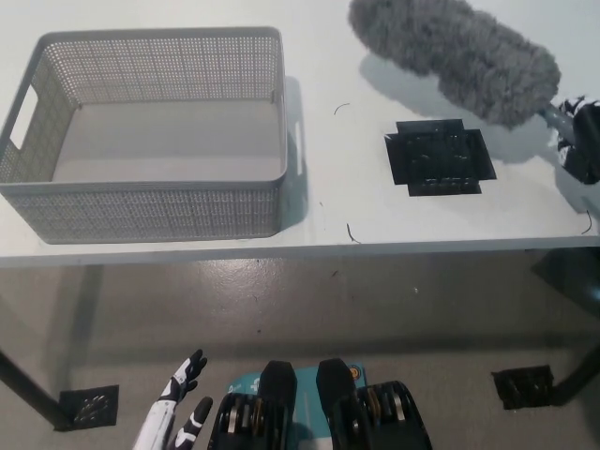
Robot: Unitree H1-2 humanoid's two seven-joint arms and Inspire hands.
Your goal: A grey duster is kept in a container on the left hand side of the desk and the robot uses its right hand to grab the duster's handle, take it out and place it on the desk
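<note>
my left hand (pixel 178 412) hung low at the bottom left, below the desk's front edge and off the work, its fingers spread and holding nothing; i judged it was parked there because this job belonged to the other hand.

on the left part of the desk (pixel 328 202) sat the grey perforated container (pixel 150 211), open at the top, with a cut-out handle in its left wall. its floor showed bare: nothing lay in it, so the duster was already out. it stood square to the desk's front edge, close to that edge.

to its right, near the middle, a black patch (pixel 437 157) lay flat on the desk, and a few small dark marks or threads showed around it; i could not tell what they were.

above and right of the patch was the grey duster (pixel 455 56), its fluffy head slanting from upper left down toward the right, casting a shadow on the desk beside it. whether the head touched the surface or hung just over it i could not tell. its handle (pixel 555 114) ran on to the right edge, into my right hand (pixel 581 145), which was clamped on it. i judged the slant came from holding the handle end low, to lay the duster down well apart from the container.
</note>
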